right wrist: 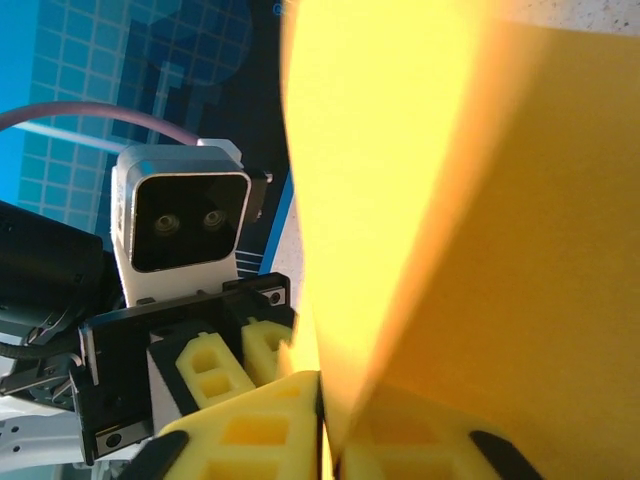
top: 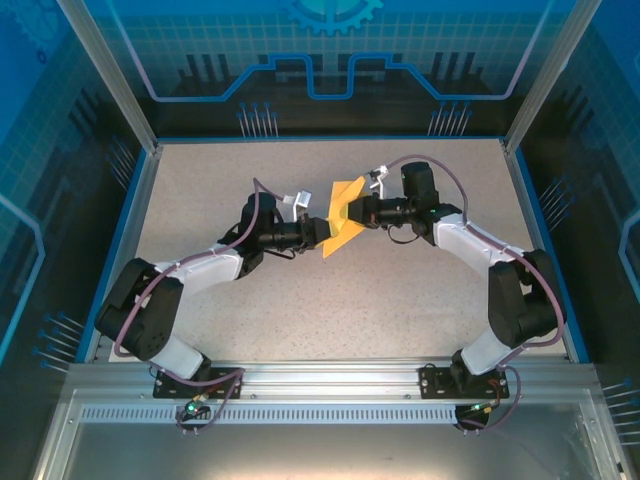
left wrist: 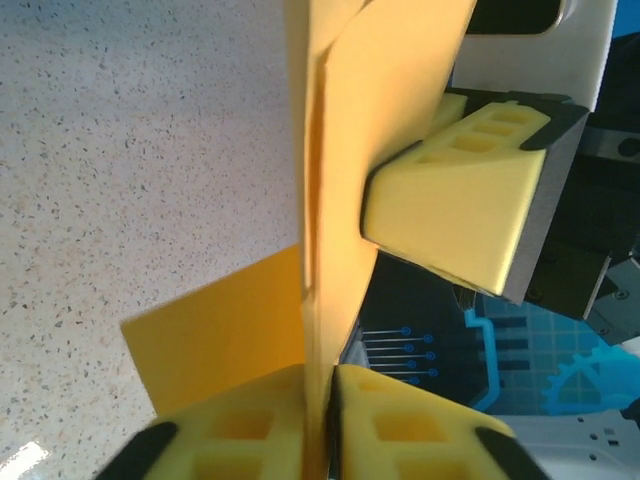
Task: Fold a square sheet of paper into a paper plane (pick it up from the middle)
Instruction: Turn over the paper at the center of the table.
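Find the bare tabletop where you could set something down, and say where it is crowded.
Free: the wide table patch between both arms and the front rail, and the far strip along the far rim. Crowded: the centre, where left gripper and right gripper meet on the folded paper.

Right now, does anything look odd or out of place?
Nothing looks damaged or spilled. The paper is pinched upright between the left gripper and right gripper above the table, partly folded, with one loose flap jutting sideways near the left gripper. That seems normal mid-fold.
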Robot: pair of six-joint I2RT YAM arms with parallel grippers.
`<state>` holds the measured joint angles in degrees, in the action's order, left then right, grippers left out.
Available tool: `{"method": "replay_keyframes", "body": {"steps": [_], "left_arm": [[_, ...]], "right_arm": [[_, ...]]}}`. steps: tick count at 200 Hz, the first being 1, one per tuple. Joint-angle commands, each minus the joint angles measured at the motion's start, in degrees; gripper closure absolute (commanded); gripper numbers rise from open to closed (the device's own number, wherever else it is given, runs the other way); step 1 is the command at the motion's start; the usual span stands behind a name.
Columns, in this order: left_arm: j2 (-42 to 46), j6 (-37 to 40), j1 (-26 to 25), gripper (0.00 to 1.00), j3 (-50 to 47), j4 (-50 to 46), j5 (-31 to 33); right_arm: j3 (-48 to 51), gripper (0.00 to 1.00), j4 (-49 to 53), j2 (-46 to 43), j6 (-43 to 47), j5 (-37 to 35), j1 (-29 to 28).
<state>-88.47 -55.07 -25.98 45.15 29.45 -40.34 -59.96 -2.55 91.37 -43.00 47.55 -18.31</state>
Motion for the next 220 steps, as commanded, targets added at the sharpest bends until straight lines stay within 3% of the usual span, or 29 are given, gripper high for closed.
{"method": "replay_keyframes", "body": {"steps": [1,24,55,71,92,138,178,220], "left_arm": [[-0.4,2.3,0.4,0.9,-0.1,0.1,0.6],[0.8,5.5,0.4,0.93,-0.4,-4.4,3.8],[4.6,15.0,0.2,0.94,1.4,-21.6,13.5],[6.6,20.0,-0.6,0.94,4.3,-34.3,23.8],[7.0,25.0,-4.1,0.94,10.4,-50.2,42.9],[-4.9,24.0,-12.4,0.94,24.0,-71.8,74.5],[-17.1,20.4,-16.0,0.94,33.9,-82.8,85.3],[-24.5,21.8,-18.2,0.94,38.9,-85.8,86.7]], "right_arm": [[-0.1,0.8,2.5,-1.7,0.8,-0.6,1.8],[1.2,0.63,6.4,-4.8,2.9,-5.5,3.3],[4.5,0.42,11.3,-9.6,5.8,-15.4,5.5],[5.8,0.33,13.5,-11.4,7.2,-20.7,5.8],[7.3,0.26,14.8,-12.9,7.8,-25.9,5.8],[8.7,0.22,15.8,-12.5,7.5,-30.1,5.8],[8.8,0.21,17.1,-12.3,7.8,-31.2,5.8],[9.3,0.21,17.1,-12.3,7.4,-32.1,5.9]]}}
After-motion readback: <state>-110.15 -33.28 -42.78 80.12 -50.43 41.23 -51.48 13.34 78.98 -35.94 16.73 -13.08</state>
